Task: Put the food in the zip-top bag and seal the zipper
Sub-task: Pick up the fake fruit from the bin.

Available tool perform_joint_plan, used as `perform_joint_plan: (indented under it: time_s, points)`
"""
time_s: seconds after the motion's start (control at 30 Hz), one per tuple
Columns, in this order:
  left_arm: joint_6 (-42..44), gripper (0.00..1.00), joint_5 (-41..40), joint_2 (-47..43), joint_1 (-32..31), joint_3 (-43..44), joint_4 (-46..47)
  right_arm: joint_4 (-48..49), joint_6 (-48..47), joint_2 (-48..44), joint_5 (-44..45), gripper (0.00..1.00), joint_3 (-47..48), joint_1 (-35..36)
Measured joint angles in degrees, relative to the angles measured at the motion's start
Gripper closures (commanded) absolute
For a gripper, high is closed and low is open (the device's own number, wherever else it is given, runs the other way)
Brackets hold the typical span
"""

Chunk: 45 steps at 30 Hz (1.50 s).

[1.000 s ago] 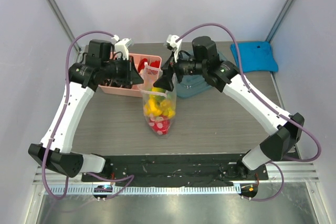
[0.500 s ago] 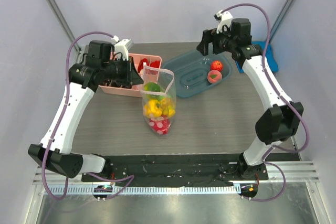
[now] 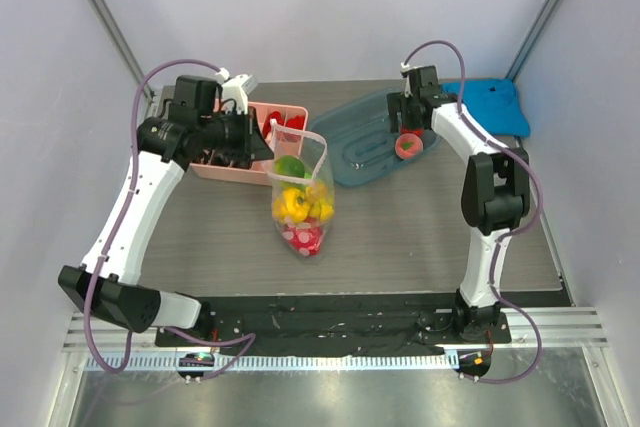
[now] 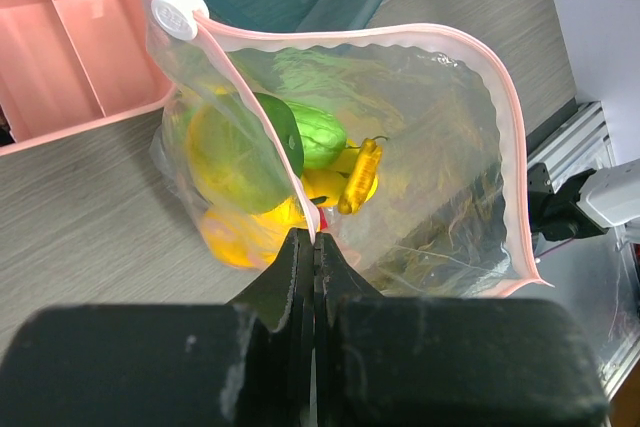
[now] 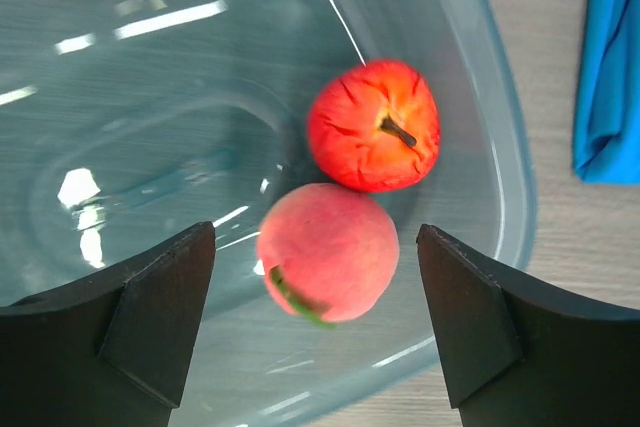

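Note:
The zip-top bag stands on the table, mouth open, with yellow, green and red food inside. My left gripper is shut on its pink zipper strip; the white slider sits at the strip's far end. A green cucumber and a yellow pepper show through the plastic. My right gripper is open over the teal tray, its fingers on either side of the peach, apart from it. The red tomato lies touching the peach. In the top view the right gripper hovers above the peach.
A pink divided box stands behind the bag, by the left gripper; it also shows in the left wrist view. A blue cloth lies at the back right, beside the tray.
My right arm has left the bag's mouth, swung to the back right and come down over the peach in the tray. My left gripper still holds the bag's edge.

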Motion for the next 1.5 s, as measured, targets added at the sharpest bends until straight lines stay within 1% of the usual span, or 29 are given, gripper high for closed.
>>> perform_joint_plan:
  time_s: [0.17,0.33,0.53,0.7,0.8,0.83,0.93,1.03,1.17,1.27,1.37,1.5]
  points:
    - [0.2,1.00,-0.5,0.7,0.0,0.5,0.0,-0.7,2.2,4.9,3.1,0.14,1.0,-0.4]
    - [0.5,1.00,-1.1,0.9,0.0,1.0,-0.3,-1.0,3.7,7.3,4.9,0.13,2.8,-0.6]
    - [0.6,1.00,-1.5,1.8,0.0,1.9,-1.2,-0.8,5.0,11.6,5.9,0.10,7.9,-0.7]
    - [1.2,1.00,-1.5,3.4,0.0,3.3,-1.7,-0.7,5.3,15.5,6.7,0.11,10.7,-0.8]
    - [1.6,1.00,-1.6,3.5,0.0,3.3,-2.2,-0.7,5.4,17.0,6.9,0.18,12.1,-0.8]
    - [1.6,1.00,-1.6,3.5,0.0,3.3,-2.3,-0.7,5.5,17.3,7.0,0.25,12.3,-0.9]
    - [1.7,1.00,-1.6,3.5,0.0,3.3,-2.4,-0.7,5.7,17.3,6.9,0.37,12.4,-0.9]
    - [1.7,1.00,-1.7,3.5,0.0,3.3,-2.4,-0.7,6.0,17.2,6.6,0.41,12.4,-0.9]
    - [1.7,1.00,-1.6,3.5,0.0,3.3,-2.1,-0.8,6.1,15.6,4.9,0.45,12.4,-1.1]
    - [1.7,1.00,-1.5,3.2,0.0,2.8,-1.7,-1.2,6.1,11.8,2.0,0.51,12.4,-1.1]
    - [1.5,1.00,-1.3,2.5,0.0,2.1,-1.2,-1.4,6.5,5.5,-5.2,0.54,12.4,-1.3]
    - [1.2,1.00,-1.0,1.0,0.0,0.8,-0.8,-0.3,9.0,-5.5,-17.9,0.54,12.4,-0.9]
